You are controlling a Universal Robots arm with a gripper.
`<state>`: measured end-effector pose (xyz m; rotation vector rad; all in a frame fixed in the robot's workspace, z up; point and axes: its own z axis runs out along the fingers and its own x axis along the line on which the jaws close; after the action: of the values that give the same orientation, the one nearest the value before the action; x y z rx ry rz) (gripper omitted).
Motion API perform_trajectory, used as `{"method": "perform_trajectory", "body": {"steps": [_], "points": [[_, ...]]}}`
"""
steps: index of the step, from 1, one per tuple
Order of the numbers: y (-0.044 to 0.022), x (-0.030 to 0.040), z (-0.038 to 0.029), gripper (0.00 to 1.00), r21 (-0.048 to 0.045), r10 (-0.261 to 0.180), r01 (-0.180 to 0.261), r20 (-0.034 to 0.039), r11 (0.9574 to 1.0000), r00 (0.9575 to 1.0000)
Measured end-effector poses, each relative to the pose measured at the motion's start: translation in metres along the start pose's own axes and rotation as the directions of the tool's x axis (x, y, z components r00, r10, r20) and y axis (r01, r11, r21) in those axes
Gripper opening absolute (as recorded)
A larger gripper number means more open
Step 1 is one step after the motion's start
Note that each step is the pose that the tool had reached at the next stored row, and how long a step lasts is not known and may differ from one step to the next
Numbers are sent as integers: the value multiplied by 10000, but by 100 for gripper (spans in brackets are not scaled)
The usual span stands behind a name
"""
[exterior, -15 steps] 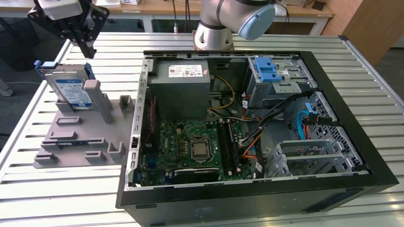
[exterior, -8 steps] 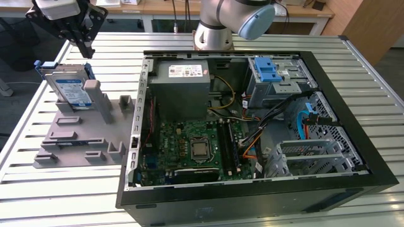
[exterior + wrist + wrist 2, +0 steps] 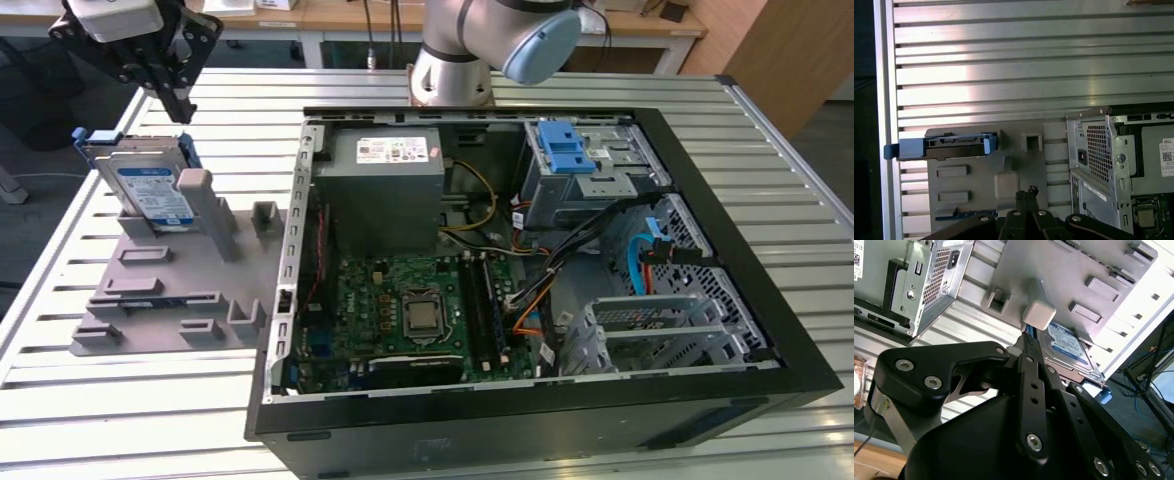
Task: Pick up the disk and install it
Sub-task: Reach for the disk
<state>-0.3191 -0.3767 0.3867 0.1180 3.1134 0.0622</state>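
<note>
Disk (image 3: pixel 147 188), a silver-grey hard drive with a blue-and-white label and blue plastic rails, stands on edge, leaning slightly, in a slot of a grey holder plate (image 3: pixel 160 290). In the exterior view it sits at about 9 o'clock from the open black computer case (image 3: pixel 534 425), well apart from it. Both rest on a slatted metal table (image 3: pixel 120 420).

The gripper (image 3: pixel 182 108) hangs at about 12 o'clock from the disk, near its upper edge but not touching it. Its two black fingers look pressed together and hold nothing. In the second wrist view the gripper (image 3: pixel 1027 340) has its tip near the labelled face of the disk (image 3: pixel 1069 347). In the first wrist view the disk (image 3: pixel 956 144) shows edge-on between its blue rail ends.

Inside the case, a grey power supply (image 3: pixel 387 185) lies at 11 o'clock and a bright blue latch bracket (image 3: pixel 567 150) at 1 o'clock.

Judged from this, the pick-up step is in hand: the grasp is not yet made and nothing is installed. A grasp would call for the fingers to spread first, then line up over the disk's thin upper edge.
</note>
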Motion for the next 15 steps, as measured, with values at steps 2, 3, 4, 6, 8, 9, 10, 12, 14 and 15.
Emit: {"method": "perform_trajectory", "body": {"steps": [2, 3, 4, 6, 8, 9, 10, 12, 14, 15], "points": [[0, 13, 0, 11, 1, -1, 1, 0, 10000, 10000], [1, 22, 1, 11, 0, -1, 1, 0, 10000, 10000], [1, 34, 1, 11, 0, -1, 1, 0, 10000, 10000], [5, 61, 1, 11, 0, -1, 1, 0, 10000, 10000], [10, 91, 1, 11, 1, 0, 0, -1, 10000, 10000], [14, 110, 2, 11, 0, 0, 0, -1, 10000, 10000], [18, 132, 2, 11, 1, 0, 0, -1, 10000, 10000], [29, 177, 5, 11, 1, 0, 0, -1, 10000, 10000], [42, 220, 9, 11, 0, 0, 0, -1, 10000, 10000], [47, 242, 11, 11, 1, -1, 1, -2, 10000, 10000]]}}
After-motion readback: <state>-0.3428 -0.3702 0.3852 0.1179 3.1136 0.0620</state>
